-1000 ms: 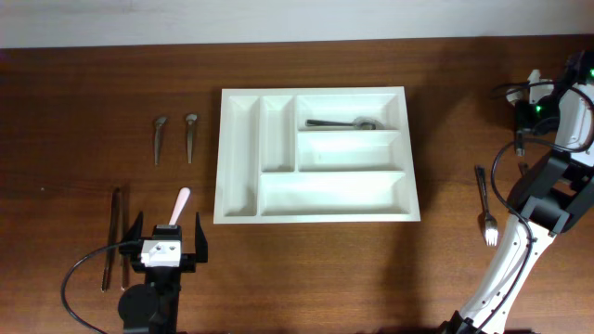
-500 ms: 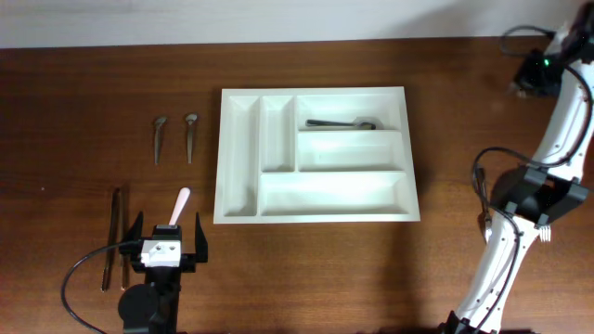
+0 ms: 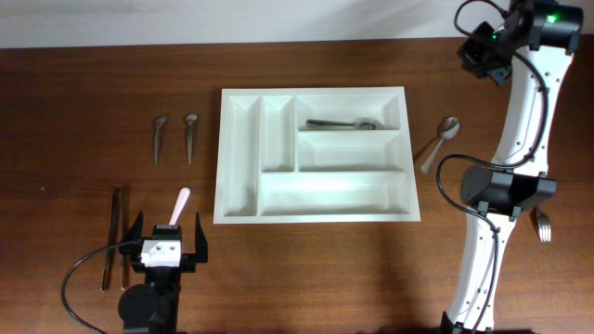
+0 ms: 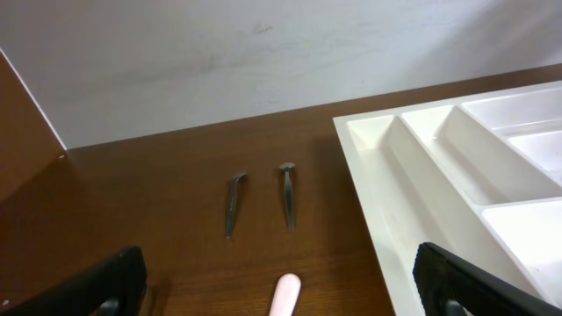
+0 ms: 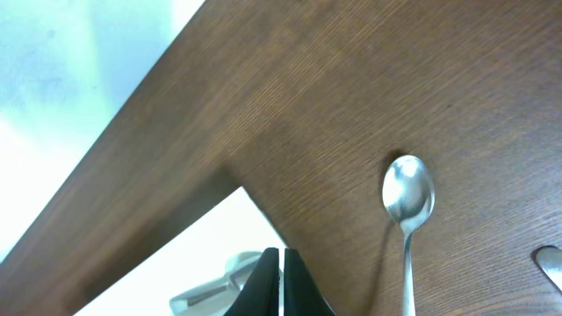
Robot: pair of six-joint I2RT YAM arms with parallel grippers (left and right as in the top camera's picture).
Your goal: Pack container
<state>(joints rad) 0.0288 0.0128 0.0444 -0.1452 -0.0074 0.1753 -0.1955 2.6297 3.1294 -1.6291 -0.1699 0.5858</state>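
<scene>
Barely begun: one piece in, the rest out

Overhead: the container [image 3: 314, 92] sits mid-table. Only one spoon [image 3: 339, 122] lies in it, in the top long compartment; the other four are bare. To its left lie small spoons [image 3: 160, 137], thin dark utensils [image 3: 116, 237] and a pink-handled piece [image 3: 180, 202]. A loose spoon [image 3: 438, 139] lies just right of the tray and a fork [image 3: 543, 225] farther right. The left gripper [image 3: 168, 227] is front-left, the right gripper [image 3: 484, 54] at the far-right corner.

L wrist: jaws spread wide, nothing between them.

R wrist: fingers pressed together, empty — loose spoon in sight.

Approx. all the packing is left, I'd judge
</scene>
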